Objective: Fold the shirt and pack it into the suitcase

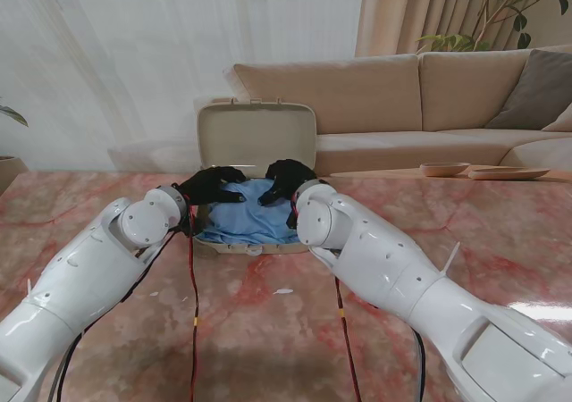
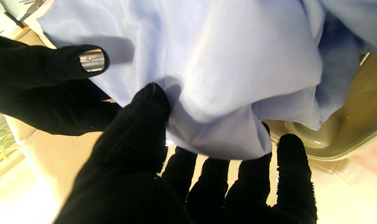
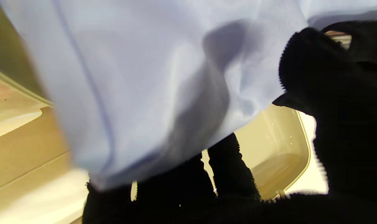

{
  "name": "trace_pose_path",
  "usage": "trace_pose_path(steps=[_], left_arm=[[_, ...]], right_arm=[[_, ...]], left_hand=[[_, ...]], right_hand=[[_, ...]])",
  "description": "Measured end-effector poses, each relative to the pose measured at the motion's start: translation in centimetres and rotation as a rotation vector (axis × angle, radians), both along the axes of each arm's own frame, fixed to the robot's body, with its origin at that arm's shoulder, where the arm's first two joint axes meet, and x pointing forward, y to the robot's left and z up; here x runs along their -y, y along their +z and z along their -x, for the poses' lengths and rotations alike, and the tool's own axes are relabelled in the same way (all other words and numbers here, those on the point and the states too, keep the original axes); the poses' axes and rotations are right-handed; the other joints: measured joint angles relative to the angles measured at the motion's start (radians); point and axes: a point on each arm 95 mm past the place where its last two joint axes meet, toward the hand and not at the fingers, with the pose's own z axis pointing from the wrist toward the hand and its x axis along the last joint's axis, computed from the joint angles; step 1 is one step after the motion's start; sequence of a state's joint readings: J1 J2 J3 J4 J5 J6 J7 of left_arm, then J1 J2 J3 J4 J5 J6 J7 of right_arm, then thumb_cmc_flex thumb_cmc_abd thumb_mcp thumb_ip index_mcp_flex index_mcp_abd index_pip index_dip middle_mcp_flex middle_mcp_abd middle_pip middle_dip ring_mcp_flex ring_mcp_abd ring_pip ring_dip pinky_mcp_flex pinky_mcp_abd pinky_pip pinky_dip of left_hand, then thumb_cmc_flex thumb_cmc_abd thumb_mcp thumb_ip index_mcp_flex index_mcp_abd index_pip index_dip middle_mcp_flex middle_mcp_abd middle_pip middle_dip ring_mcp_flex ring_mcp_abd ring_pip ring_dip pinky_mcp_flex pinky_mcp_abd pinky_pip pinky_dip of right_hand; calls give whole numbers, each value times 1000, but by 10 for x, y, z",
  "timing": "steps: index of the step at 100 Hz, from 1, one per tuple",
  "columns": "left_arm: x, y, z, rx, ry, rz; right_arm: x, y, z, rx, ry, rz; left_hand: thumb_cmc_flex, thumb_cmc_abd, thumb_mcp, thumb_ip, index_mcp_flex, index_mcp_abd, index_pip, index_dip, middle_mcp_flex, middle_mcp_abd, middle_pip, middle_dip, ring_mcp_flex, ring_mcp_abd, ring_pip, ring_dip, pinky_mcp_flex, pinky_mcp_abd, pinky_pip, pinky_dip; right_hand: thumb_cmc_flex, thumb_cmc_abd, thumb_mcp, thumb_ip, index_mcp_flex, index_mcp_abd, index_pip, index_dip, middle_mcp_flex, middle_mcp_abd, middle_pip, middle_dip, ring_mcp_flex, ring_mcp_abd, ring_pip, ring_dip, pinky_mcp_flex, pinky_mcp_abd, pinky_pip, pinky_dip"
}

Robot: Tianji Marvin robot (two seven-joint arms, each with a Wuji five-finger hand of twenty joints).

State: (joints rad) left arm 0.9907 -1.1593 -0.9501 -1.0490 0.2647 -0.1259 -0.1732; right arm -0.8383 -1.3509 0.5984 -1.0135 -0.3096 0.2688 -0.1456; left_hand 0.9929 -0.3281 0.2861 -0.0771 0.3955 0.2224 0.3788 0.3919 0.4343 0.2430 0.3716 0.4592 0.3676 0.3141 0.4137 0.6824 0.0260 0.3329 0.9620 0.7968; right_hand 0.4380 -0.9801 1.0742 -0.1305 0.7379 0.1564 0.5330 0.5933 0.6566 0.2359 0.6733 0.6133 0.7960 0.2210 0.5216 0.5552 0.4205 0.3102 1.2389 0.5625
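A light blue shirt [image 1: 246, 210] lies bunched in the open beige suitcase [image 1: 256, 138], whose lid stands upright behind it. Both black-gloved hands are over the case. My left hand [image 1: 212, 185] grips the shirt's far left part. In the left wrist view its thumb [image 2: 144, 124] presses on top of the cloth [image 2: 207, 62] and its fingers curl under the fold. My right hand [image 1: 288, 180] holds the far right part. In the right wrist view the fabric [image 3: 144, 77] drapes over the fingers [image 3: 228, 168], above the case's shell [image 3: 275, 155].
The suitcase sits mid-table on pink marble [image 1: 268, 330]. Red and black cables [image 1: 193, 313] trail from both arms toward me. A small white scrap [image 1: 282, 291] lies in front of the case. A sofa [image 1: 429, 98] and wooden dishes [image 1: 444, 169] stand far right.
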Motion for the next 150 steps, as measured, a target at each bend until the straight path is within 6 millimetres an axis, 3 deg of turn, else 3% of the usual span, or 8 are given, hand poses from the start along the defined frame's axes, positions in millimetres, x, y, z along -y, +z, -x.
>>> trace_pose_path(steps=[9,59,96,115,125,148,150], left_arm=[[-2,5,3,14,-8,-22],[-14,27,17,66,-4,-67],[-5,44,32,126,10,-48],[5,38,38,126,-14,-48],[10,31,40,114,-31,-50],[9,13,36,70,-46,-60],[10,12,35,65,-48,-63]], right_arm=[[1,3,1,5,-6,14],[11,20,3,1,-75,53],[17,37,23,90,-41,23],[15,31,37,125,4,-7],[14,24,41,125,22,-12],[11,5,45,84,39,-45],[11,2,45,79,42,-45]], left_hand=[[0,7,-15,0,0,0,-22,-10,-25,6,-9,-8,-21,1,-5,-3,-12,0,-15,-6],[1,27,-76,1,0,0,-48,-11,-35,8,-11,-20,-19,1,-7,-14,-24,0,-41,-16],[20,48,-127,1,0,0,-48,-11,-23,8,-11,-20,-8,1,-7,-14,-23,5,-41,-17],[20,67,-137,1,0,0,-58,-11,-13,8,-11,-20,-5,1,-7,-14,-22,7,-41,-17],[20,67,-137,1,0,0,-59,-11,-13,8,-11,-20,-5,1,-7,-14,-22,7,-41,-17],[21,100,-177,2,0,0,-71,-11,-13,8,-11,-20,-8,1,-7,-14,-22,19,-41,-17],[21,109,-179,3,0,0,-71,-11,-13,8,-11,-20,-11,1,-7,-14,-22,19,-41,-17]], right_hand=[[-25,4,-3,0,-26,6,-51,-2,-36,8,-14,-3,-56,10,-14,-3,-35,0,-23,0],[-36,180,-160,0,-122,53,-202,37,-223,38,-65,-25,-303,20,-65,-50,-204,-34,-93,9],[-35,182,-165,0,-122,53,-211,49,-230,40,-65,-36,-303,20,-75,-52,-206,-36,-102,9],[-34,182,-165,0,-121,53,-211,59,-215,40,-65,-37,-302,20,-75,-52,-204,-36,-102,9],[7,177,-137,0,-119,53,-211,61,-215,41,-65,-37,-301,20,-75,-52,-198,-36,-114,9],[7,186,-123,0,-118,53,-210,73,-215,41,-65,-37,-301,20,-83,-62,-218,-60,-172,9],[7,192,-123,16,-118,53,-210,73,-215,41,-65,-37,-301,19,-88,-62,-220,-60,-177,7]])
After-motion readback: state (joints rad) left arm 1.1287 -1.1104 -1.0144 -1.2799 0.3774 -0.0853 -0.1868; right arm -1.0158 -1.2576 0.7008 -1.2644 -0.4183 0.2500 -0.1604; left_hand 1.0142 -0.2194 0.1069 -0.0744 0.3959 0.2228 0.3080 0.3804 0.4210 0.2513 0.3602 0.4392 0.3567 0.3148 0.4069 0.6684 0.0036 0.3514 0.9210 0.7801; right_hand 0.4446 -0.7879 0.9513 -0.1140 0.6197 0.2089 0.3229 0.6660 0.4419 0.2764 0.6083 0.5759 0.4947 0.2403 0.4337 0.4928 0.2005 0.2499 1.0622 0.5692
